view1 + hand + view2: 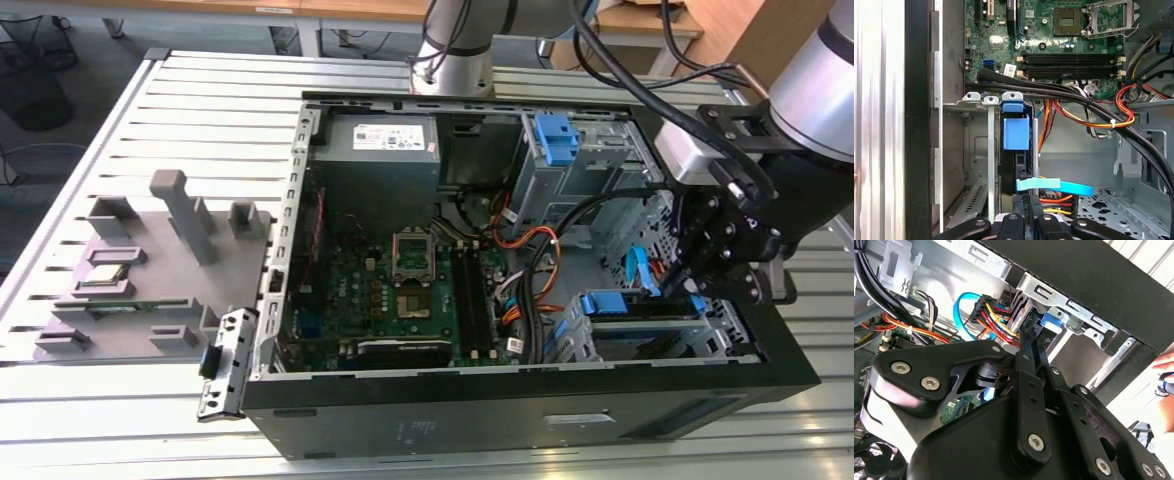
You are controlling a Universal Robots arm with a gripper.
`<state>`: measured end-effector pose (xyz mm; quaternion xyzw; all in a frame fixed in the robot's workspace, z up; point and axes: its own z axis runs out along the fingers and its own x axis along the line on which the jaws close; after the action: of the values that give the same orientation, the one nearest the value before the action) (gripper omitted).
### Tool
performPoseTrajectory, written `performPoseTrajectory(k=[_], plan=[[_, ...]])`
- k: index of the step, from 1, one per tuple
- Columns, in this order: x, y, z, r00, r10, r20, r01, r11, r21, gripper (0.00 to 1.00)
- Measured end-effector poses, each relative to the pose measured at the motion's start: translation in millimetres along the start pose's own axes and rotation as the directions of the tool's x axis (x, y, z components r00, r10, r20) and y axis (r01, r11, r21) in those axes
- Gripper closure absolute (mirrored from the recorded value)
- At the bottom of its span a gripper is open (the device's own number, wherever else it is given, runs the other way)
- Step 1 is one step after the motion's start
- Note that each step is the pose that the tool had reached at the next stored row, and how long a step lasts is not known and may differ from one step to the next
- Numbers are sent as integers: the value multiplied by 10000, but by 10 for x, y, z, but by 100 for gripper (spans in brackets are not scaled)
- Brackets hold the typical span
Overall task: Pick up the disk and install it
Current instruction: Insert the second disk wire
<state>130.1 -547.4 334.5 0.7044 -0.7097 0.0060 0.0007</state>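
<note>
The disk [1015, 167] stands on edge in a slot of the metal drive cage [971, 102] at the case's front corner. Its blue carrier bracket [1016, 132] sticks out at one end. In the exterior view the bracket [625, 303] sits in the cage at the case's lower right. My gripper [1028, 214] hangs right over the disk's other end, fingers drawn close together with nothing visible between them. From outside, the gripper [683, 285] reaches down into the case just above the cage. In the second wrist view its tips [1030, 335] point at the blue bracket [1051, 322].
A light blue data cable [1054, 186] and red-yellow power wires [1056, 202] cross beside the fingers. Thick black cables [1064, 95] run between the cage and the motherboard [400, 280]. A second blue caddy [554, 135] sits in the upper bay. A grey parts fixture [147, 260] stands at the exterior view's left.
</note>
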Motion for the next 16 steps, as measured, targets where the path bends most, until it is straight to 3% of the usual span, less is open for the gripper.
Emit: performPoseTrajectory(k=[16], plan=[[0,0,10,9999,104,23,-104,9999,-1,83]])
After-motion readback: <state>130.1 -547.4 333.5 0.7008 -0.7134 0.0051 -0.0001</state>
